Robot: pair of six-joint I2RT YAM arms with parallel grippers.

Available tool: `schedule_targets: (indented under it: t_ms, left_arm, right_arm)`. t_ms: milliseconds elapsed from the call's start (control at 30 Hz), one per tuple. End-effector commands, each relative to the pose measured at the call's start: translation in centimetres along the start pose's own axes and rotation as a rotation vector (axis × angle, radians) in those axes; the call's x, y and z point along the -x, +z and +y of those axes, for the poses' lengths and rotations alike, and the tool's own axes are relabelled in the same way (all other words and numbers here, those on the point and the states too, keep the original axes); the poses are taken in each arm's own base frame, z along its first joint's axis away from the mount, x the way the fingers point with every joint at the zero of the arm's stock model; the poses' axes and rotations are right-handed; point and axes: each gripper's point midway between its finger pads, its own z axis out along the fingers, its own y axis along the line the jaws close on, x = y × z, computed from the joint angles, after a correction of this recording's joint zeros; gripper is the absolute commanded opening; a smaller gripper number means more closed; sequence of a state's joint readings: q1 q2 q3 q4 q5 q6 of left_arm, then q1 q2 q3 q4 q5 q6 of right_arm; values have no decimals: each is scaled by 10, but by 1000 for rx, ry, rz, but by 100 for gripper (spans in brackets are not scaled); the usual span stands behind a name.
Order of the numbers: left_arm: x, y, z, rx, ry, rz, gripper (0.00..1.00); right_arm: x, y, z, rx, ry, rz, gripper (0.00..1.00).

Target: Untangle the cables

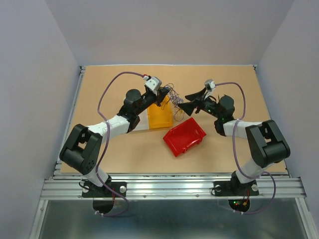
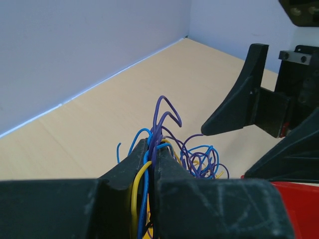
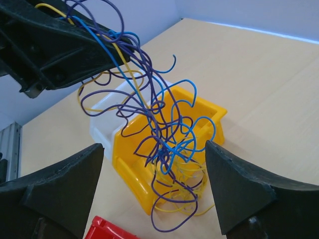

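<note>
The cables [image 1: 174,93] are a tangle of thin blue, purple and yellow wires. My left gripper [image 1: 162,95] is shut on the top of the bunch and holds it up over the yellow bin [image 1: 159,115]. In the left wrist view the strands [image 2: 201,160] run between the closed fingers of my left gripper [image 2: 154,147]. In the right wrist view the tangle [image 3: 166,148] hangs from the left gripper [image 3: 65,45], its lower yellow loops in the air in front of the yellow bin [image 3: 134,167]. My right gripper [image 3: 153,147] is open, its fingers on either side of the hanging tangle, not touching it.
A red bin [image 1: 184,136] lies in front of the yellow one, between the arms. A white bin [image 3: 102,119] sits against the yellow bin. Raised white walls ring the table. My right gripper [image 1: 192,103] faces the left one closely.
</note>
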State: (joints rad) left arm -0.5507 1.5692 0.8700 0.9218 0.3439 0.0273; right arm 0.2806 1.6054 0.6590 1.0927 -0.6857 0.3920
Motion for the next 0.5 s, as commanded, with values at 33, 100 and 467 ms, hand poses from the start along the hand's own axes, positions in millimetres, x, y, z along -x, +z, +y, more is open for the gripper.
schedule_targets:
  t_ms: [33,100,467]
  left_arm:
    - [43,1,-11,-41,27,-110,0]
    - [44,1,-11,-43,26,-109,0]
    - [40,2,3,31,43,-104,4]
  right_arm:
    - [11,23,-9,-26,-53,-25,82]
    - [12,28,-6,-13,-57,-21,76]
    - [33,7,-47,-363,-31,-90,0]
